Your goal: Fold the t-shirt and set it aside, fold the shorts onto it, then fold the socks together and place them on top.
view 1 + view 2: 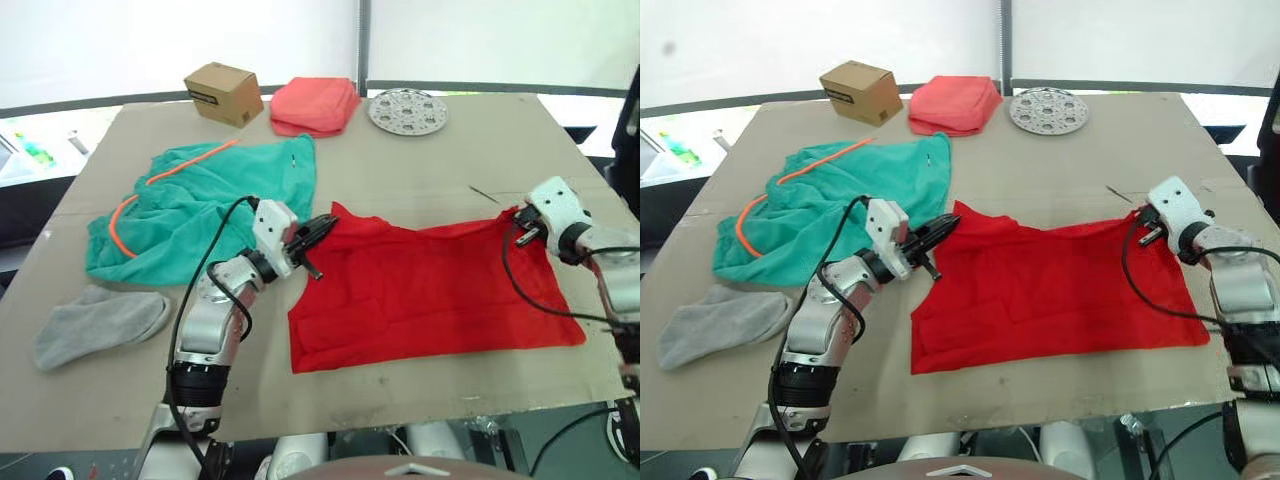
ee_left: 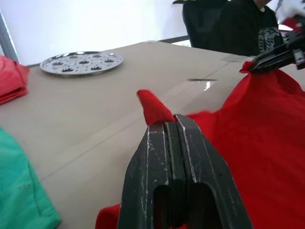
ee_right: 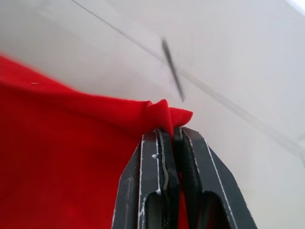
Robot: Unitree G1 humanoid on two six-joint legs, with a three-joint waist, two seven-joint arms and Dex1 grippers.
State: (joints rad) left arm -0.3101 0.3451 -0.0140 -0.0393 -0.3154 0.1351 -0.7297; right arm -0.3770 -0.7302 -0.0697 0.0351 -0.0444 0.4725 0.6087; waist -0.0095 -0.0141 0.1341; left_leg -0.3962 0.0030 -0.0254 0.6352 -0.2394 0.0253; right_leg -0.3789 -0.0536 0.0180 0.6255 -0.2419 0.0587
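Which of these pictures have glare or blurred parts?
Left eye view: the background behind the table is washed-out white. Left wrist view: bright backlight, and a small glint on the tabletop beside the t-shirt. Right wrist view: the dark mark on the tabletop looks smeared.

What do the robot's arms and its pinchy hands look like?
Both arms are smooth silver-grey metal tubes with black joints. Each wrist has a blocky white housing, and a thin black cable loops loosely along each arm. The left pincer and right pincer each have two long, narrow black fingers, tapered toward the tip and marked with pale scratches.
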